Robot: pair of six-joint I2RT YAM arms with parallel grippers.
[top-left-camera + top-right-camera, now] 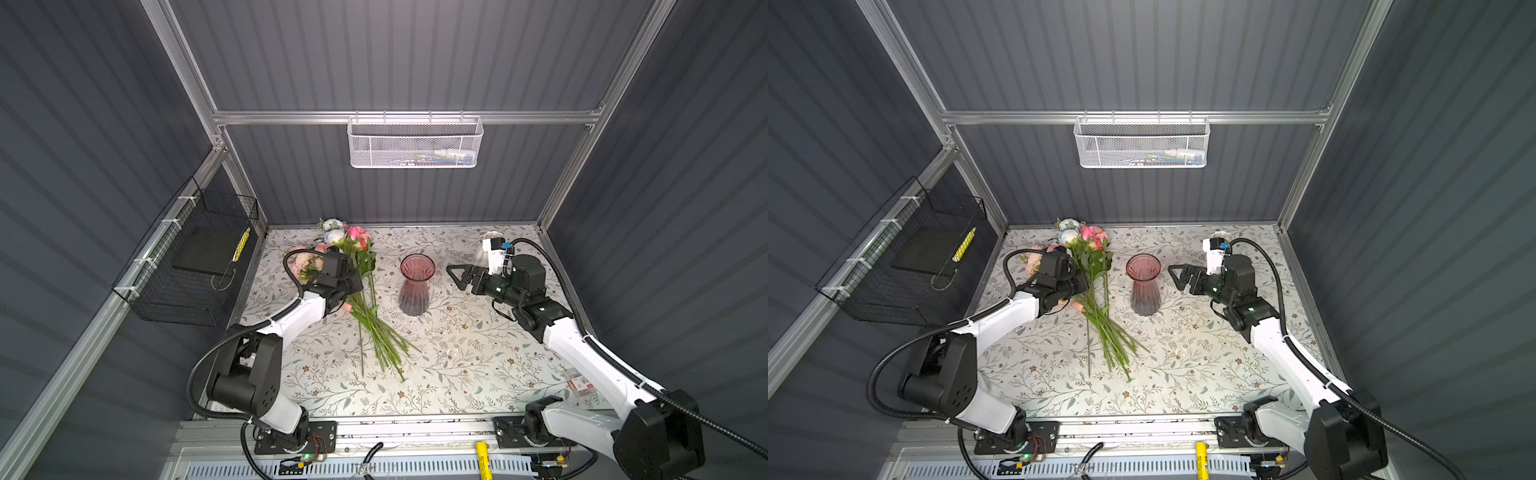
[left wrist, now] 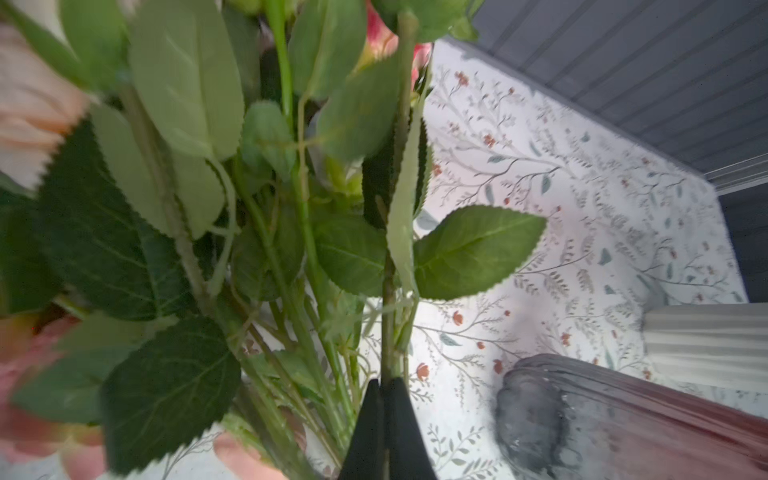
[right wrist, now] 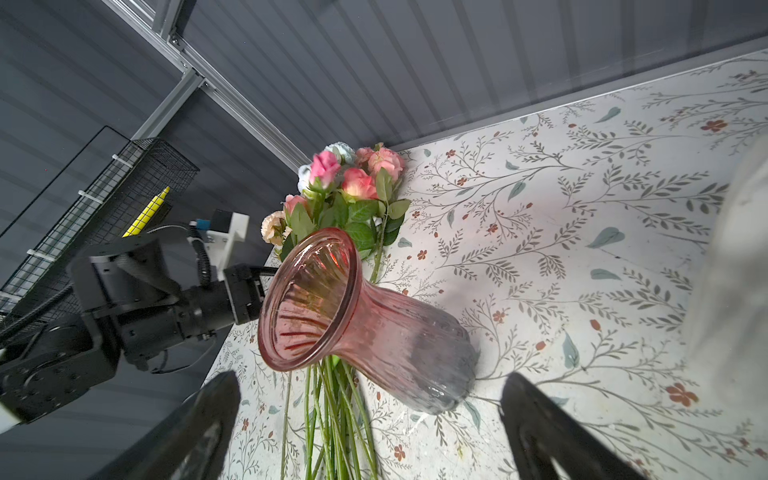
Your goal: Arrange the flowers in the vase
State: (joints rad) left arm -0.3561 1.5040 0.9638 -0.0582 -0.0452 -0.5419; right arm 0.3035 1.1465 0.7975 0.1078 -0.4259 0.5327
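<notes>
**Left jaws pinched a flower stem beside the vase**

Nearest, at the bottom of both top views, a yellow tube [image 1: 483,457] lay below the tabletop's [image 1: 478,365] front edge. A little farther, the cut ends of the flowers [image 1: 374,324] fanned out on the leafy-patterned tabletop, just below the middle of the frame. The bunch lay left of the middle. Its stems pointed near, and its pink, peach and pale blue heads pointed far, up by the tabletop's far edge. All of it lay outside the vase [image 1: 417,289].

The left gripper [image 2: 384,384] reached into the bunch from the left. Its jaws were pinched shut on one green stem among the leaves.

The pink glass vase stood upright in the middle of the frame, just right of the stems. The right gripper [image 3: 372,374] hung right of the vase, near it but apart. Its jaws were spread wide, with the vase in front of them.

A black wire basket [image 1: 187,270] hung at the left of the frame. Farthest, a white basket [image 1: 415,145] hung on the back wall [image 1: 415,62].
</notes>
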